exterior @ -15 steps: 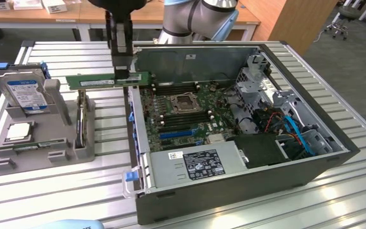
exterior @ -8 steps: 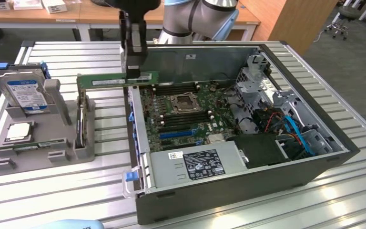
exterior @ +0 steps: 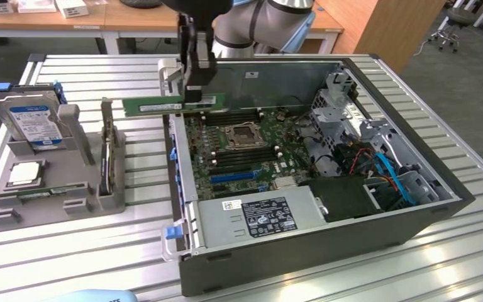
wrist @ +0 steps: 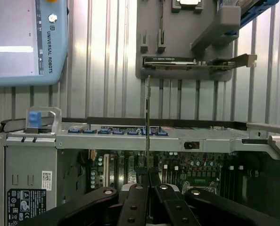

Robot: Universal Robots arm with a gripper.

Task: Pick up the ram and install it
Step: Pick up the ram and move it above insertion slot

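The ram is a long green stick with a white sticker, held level in the air over the left wall of the open computer case in the exterior view. My gripper is shut on it from above, near its end towards the exterior view's right. In the wrist view the ram appears edge-on as a thin strip rising from between the fingers, crossing the case wall. Below lies the green motherboard with its CPU socket and dark memory slots.
A grey parts holder at the exterior view's left carries a blue-labelled hard drive, a silver CPU chip and an upright card. A teach pendant lies on the slatted table. Drive cages and cables fill the case's right side in the exterior view.
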